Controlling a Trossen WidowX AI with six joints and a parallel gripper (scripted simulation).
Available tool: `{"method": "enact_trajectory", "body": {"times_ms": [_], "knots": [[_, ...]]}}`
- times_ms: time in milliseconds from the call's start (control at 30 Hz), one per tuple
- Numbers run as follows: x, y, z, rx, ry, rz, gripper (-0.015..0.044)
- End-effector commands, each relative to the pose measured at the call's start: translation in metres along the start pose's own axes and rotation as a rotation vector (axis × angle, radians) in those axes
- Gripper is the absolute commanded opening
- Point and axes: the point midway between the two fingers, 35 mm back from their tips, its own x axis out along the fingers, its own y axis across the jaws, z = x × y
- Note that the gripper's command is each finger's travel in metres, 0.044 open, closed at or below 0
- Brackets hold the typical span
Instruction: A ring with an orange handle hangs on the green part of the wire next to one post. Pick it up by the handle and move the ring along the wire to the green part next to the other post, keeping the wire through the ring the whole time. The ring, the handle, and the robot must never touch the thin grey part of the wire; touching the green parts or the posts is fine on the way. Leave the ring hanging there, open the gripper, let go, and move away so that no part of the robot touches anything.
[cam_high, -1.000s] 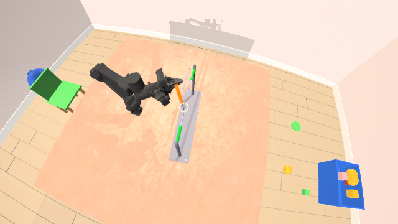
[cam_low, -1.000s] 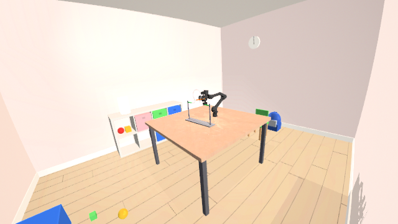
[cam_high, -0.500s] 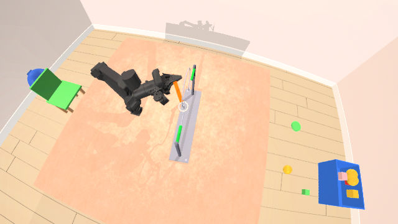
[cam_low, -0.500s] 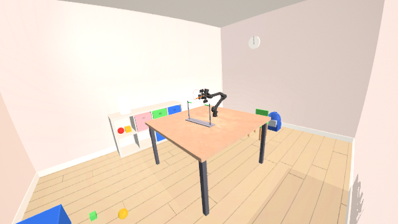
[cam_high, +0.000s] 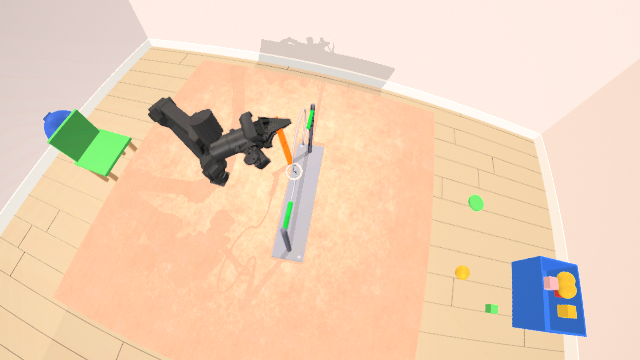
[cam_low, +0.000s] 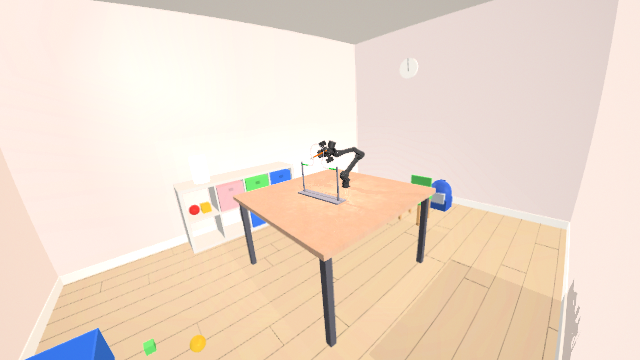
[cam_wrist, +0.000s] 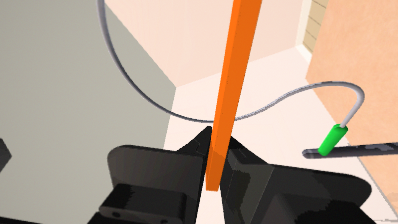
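My gripper (cam_high: 283, 123) (cam_wrist: 213, 131) is shut on the orange handle (cam_high: 285, 146) (cam_wrist: 232, 75), near its end. The white ring (cam_high: 286, 171) at the handle's other end shows around the grey wire between the green parts in the top view. It is outside the wrist view. Whether it touches the wire cannot be told. One green part (cam_high: 310, 119) (cam_wrist: 333, 140) is beside the far post (cam_high: 310, 142) (cam_wrist: 370, 150). The other green part (cam_high: 288, 215) is beside the near post (cam_high: 286, 241). The curved grey wire (cam_wrist: 345, 84) passes behind the handle in the wrist view.
The posts stand on a long grey base (cam_high: 308, 200) on the table (cam_high: 370, 200) (cam_low: 280, 215). The arm reaches in from the left in the top view. A green chair (cam_high: 102, 150), a blue box (cam_high: 530, 295) and shelves (cam_low: 202, 235) stand away from the table.
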Motion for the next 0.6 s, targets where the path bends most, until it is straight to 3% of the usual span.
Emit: {"method": "enact_trajectory", "body": {"times_ms": [0,567], "knots": [[0.0005,0.0053,-0.0008,-0.008,0.005,-0.006,-0.0150],[0.0004,0.0051,-0.0005,-0.138,0.001,-0.089,-0.0150]]}}
